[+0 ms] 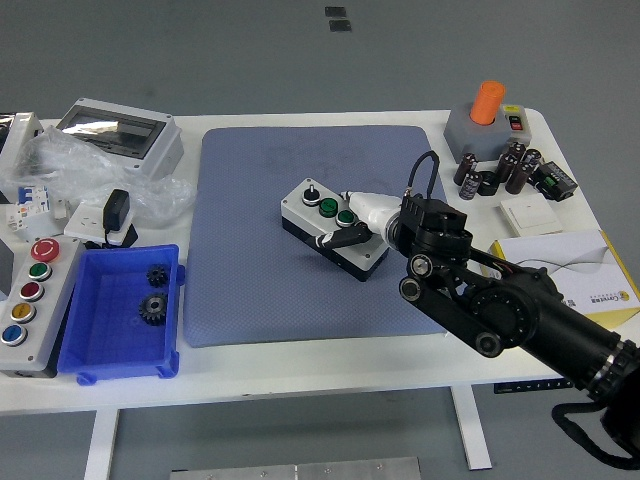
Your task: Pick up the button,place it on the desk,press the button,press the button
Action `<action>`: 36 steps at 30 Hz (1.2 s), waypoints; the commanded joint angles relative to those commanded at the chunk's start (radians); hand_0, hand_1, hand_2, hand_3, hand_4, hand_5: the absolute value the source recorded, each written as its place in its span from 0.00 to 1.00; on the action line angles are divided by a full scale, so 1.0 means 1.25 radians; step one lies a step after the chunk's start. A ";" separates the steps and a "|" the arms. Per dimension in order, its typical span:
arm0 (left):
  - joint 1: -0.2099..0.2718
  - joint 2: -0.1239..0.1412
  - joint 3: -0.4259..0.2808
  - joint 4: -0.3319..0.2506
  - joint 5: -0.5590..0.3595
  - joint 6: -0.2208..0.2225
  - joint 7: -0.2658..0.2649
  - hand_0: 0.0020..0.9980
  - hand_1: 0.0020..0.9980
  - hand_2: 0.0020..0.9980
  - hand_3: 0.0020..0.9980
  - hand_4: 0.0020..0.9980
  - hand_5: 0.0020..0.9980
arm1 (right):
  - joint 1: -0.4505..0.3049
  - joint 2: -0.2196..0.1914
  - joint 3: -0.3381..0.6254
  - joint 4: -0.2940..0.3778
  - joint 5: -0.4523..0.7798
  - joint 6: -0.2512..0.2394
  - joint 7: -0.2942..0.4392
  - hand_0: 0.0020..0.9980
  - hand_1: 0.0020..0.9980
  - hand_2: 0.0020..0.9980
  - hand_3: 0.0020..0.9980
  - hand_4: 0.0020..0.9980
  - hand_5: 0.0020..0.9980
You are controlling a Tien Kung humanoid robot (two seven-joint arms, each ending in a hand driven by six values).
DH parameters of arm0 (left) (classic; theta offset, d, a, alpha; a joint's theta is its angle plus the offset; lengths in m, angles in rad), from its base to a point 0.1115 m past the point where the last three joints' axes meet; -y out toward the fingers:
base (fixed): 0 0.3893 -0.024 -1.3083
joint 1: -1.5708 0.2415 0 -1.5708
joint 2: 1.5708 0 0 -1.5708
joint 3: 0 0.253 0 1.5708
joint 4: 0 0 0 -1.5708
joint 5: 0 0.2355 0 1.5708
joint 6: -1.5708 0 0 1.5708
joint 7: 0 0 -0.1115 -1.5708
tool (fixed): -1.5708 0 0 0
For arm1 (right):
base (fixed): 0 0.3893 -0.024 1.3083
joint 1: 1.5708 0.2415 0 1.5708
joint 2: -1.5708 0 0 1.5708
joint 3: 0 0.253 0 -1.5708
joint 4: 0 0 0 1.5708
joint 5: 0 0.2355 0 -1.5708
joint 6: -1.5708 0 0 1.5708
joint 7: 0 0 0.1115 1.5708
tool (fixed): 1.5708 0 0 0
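**Right hand down on the button box**

At your far left sits a blue bin (118, 320) holding gears. The button box (333, 228) lies angled at the middle of the blue mat (260, 270). Your right hand (355, 222) rests on its right end, a dark finger extended over the front edge, gripping nothing.
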 joint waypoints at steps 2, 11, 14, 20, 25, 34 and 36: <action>0.000 0.000 0.000 0.000 -0.001 0.000 0.000 0.60 0.53 0.51 0.57 0.50 0.14 | 0.000 0.000 -0.007 0.001 -0.004 -0.011 0.000 1.00 1.00 1.00 1.00 1.00 0.75; -0.002 0.000 0.002 0.000 -0.002 0.000 -0.002 0.59 0.53 0.51 0.57 0.50 0.13 | 0.002 -0.001 -0.042 -0.006 -0.027 -0.051 0.000 0.74 0.84 0.95 1.00 0.94 0.50; -0.003 0.000 0.002 0.000 -0.001 -0.001 -0.003 0.59 0.53 0.51 0.57 0.50 0.13 | 0.003 -0.001 -0.050 -0.006 -0.032 -0.053 0.000 0.74 0.84 0.95 1.00 0.94 0.50; -0.003 -0.001 -0.001 0.000 0.001 -0.001 -0.005 0.59 0.53 0.51 0.57 0.48 0.11 | 0.006 0.000 -0.061 -0.008 -0.050 -0.055 0.000 0.40 0.68 0.79 1.00 0.82 0.33; -0.003 -0.001 -0.002 0.000 0.001 -0.001 -0.006 0.59 0.53 0.52 0.57 0.48 0.10 | 0.009 0.001 -0.071 -0.008 -0.069 -0.063 0.000 0.31 0.63 0.72 1.00 0.80 0.29; -0.002 -0.001 0.000 0.000 -0.002 -0.001 -0.009 0.59 0.53 0.52 0.58 0.49 0.10 | 0.012 0.001 -0.094 -0.008 -0.087 -0.083 0.000 0.24 0.53 0.63 0.89 0.73 0.23; -0.002 -0.001 -0.001 0.000 -0.003 -0.001 -0.009 0.59 0.54 0.52 0.58 0.49 0.11 | 0.012 0.000 -0.098 -0.005 -0.086 -0.088 0.000 0.19 0.46 0.53 0.69 0.59 0.15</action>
